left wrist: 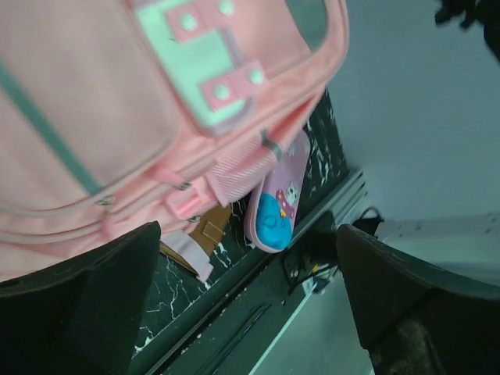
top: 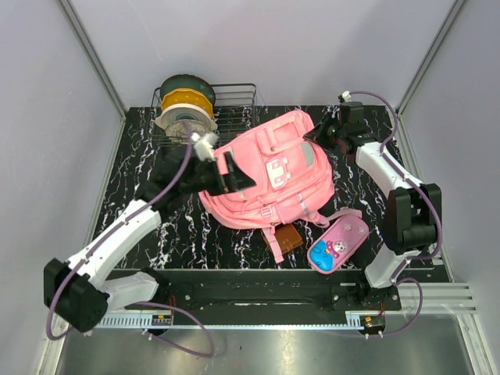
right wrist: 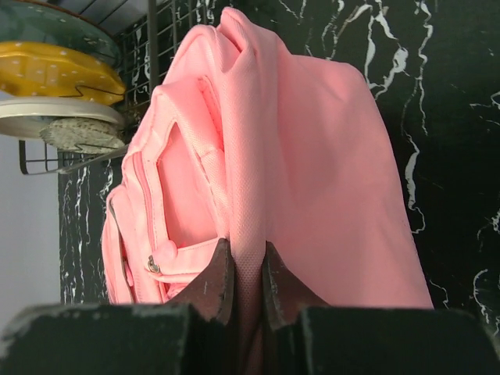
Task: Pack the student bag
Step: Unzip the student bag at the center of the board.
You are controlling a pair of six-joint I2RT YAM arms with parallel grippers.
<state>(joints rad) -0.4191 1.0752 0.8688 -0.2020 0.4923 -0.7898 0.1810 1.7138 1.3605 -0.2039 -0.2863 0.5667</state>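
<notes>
Grey walls (top: pixel 273 47) are boxing in the black marble-look table (top: pixel 133 168) on three sides, and most of the bare tabletop is showing on the left half. The student bag (top: pixel 269 183) is lying flat in the middle, front pockets up, top end pointing toward the far right. It's soft, puffy pink fabric with a fine weave and a white-and-grey patch on the front.

A wire basket (top: pixel 238 98) is standing at the far edge just beside the bag, holding a stack of round discs (top: pixel 186 105) in green, yellow and white. Near the front edge, a flat brown thing (top: pixel 287 239) is poking out from under the bag's straps. A glossy oval pencil case (top: pixel 338 244), pink with a blue cartoon end, is lying just beside it.

Up top, the right gripper (top: pixel 322 131) is pinching a fold of the bag's fabric, fingers (right wrist: pixel 211 277) squeezing nearly together with only cloth between them. Over at the bag's left edge, the left gripper (top: pixel 232 173) is hovering with fingers (left wrist: pixel 101 297) spread wide, gripping nothing. Can't tell if it's touching the fabric.
</notes>
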